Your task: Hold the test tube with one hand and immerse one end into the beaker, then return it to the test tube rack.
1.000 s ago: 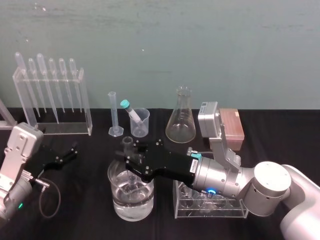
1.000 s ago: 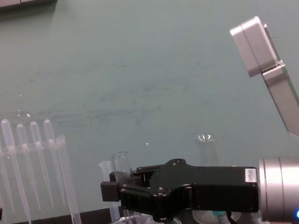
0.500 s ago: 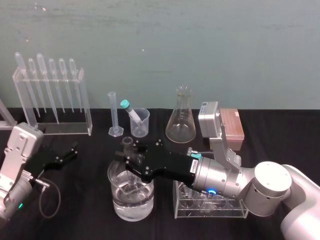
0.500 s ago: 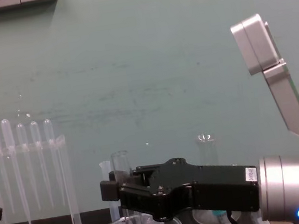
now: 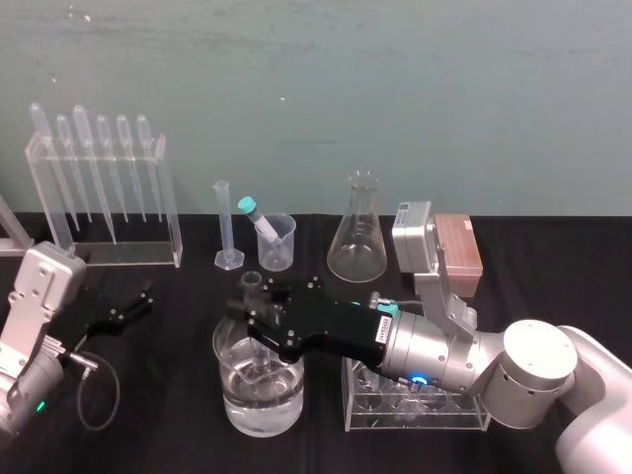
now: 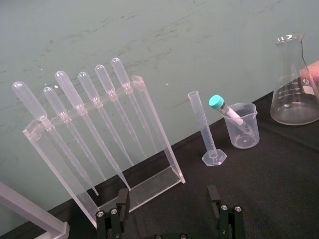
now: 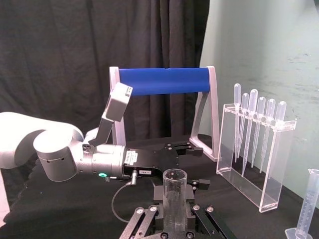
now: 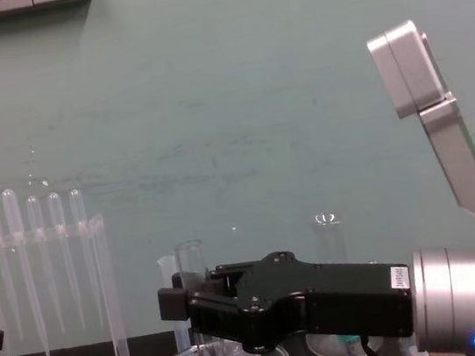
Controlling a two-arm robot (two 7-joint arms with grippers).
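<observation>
Clamps the test tube [image 5: 252,285] upright in the right pincer [image 5: 255,318], lower end inside the beaker [image 5: 233,400], with the left pincer [image 5: 131,305] spread apart left of the beaker.

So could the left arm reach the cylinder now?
Probably yes: the left gripper is open, facing the cylinder, with nothing between them; the right gripper holds the test tube in the beaker.

The right arm [image 5: 523,380] is made of fat, shiny silver tubes, with a blue ring light [image 5: 419,378], a white sticker [image 5: 377,325] and a grey box [image 5: 412,229] on a bar. Its right gripper [image 5: 259,318] is black with little screws. The left arm [image 5: 35,306] is silver too, with a green light [image 5: 39,405] and a thin black cable [image 5: 118,390]. The left gripper [image 5: 133,306] is black.
</observation>
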